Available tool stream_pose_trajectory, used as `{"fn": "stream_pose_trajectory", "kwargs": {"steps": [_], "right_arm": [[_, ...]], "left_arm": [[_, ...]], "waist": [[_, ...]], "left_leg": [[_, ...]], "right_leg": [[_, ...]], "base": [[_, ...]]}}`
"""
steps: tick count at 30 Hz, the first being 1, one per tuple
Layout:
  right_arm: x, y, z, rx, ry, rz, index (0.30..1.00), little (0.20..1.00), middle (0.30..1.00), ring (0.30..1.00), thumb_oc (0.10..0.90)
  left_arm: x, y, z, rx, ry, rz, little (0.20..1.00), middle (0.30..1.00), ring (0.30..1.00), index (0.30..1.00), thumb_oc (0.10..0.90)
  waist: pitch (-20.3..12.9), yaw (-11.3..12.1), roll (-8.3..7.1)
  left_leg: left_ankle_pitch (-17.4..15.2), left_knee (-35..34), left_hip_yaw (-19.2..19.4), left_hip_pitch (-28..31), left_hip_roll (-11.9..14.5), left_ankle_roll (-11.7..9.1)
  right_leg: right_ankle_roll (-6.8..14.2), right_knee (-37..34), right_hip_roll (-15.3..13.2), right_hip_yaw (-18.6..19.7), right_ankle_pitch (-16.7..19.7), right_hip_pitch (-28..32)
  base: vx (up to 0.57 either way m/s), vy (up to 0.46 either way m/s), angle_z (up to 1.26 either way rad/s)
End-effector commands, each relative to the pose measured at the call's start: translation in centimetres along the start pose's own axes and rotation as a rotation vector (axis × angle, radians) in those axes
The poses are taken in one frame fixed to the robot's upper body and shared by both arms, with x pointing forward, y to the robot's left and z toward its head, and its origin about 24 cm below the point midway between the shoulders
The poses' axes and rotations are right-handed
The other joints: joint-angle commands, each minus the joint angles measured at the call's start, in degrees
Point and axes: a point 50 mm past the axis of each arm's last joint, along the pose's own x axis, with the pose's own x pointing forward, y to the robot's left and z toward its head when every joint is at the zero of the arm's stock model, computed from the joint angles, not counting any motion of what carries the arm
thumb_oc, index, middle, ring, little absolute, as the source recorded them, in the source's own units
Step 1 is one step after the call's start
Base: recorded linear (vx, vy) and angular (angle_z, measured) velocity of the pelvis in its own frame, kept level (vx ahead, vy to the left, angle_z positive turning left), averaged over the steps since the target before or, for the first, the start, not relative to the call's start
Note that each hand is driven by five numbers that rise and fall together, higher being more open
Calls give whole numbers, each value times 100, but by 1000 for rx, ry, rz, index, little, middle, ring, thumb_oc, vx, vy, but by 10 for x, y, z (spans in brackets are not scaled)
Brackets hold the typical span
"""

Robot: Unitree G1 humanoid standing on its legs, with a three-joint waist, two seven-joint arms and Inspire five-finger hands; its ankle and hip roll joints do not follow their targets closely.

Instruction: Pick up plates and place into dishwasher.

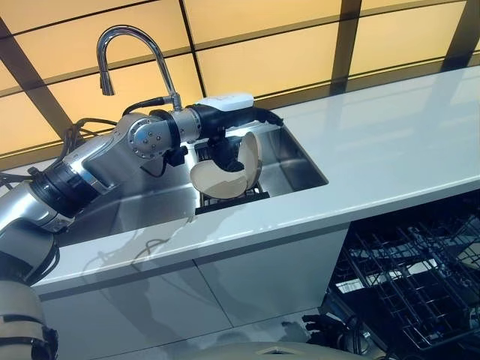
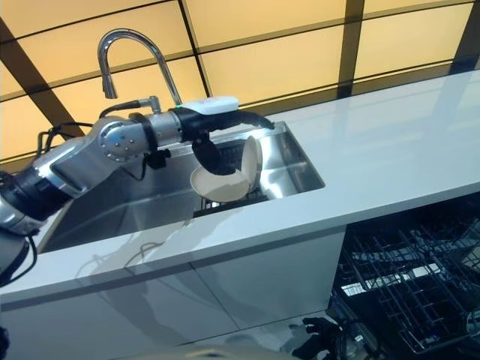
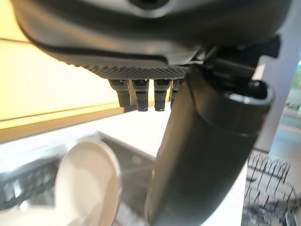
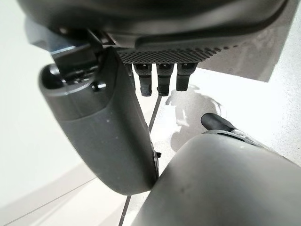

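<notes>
White countertop, inset steel sink, cream plates racked inside

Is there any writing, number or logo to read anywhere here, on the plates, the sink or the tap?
None can be read. The plates, the sink, the tap, the counter and the dishwasher rack show no words, numbers or signs. The left hand bears no legible marking either.

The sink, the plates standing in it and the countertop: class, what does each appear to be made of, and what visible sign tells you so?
Sink: likely brushed stainless steel, grey with soft reflections. Plates: probably glazed ceramic, though possibly melamine; cream and smooth. Countertop: glossy white, perhaps stone or solid surface, mirroring the wall panels.
</notes>
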Motion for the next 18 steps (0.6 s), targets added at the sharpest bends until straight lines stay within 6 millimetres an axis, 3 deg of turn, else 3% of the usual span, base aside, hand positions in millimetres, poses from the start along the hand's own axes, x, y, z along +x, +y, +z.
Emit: {"fn": "stream_pose_trajectory", "kwargs": {"steps": [1, 18], "right_arm": [[2, 17, 7, -15, -34, 48, 900, 900, 900, 900, 800], [1, 13, 3, -18, -27, 43, 900, 900, 900, 900, 800]], "left_arm": [[-22, 64, -12, 144, 121, 180, 900, 900, 900, 900, 800], [-27, 53, -26, 243, 196, 57, 900, 900, 900, 900, 800]], "waist": [[156, 11, -131], [184, 9, -127]], "left_leg": [[-938, 38, 316, 228, -426, 271], [-928, 38, 309, 181, -436, 274]], "right_leg": [[268, 58, 200, 213, -342, 85], [272, 58, 198, 197, -339, 43]], "base": [[0, 0, 0], [0, 0, 0]]}}
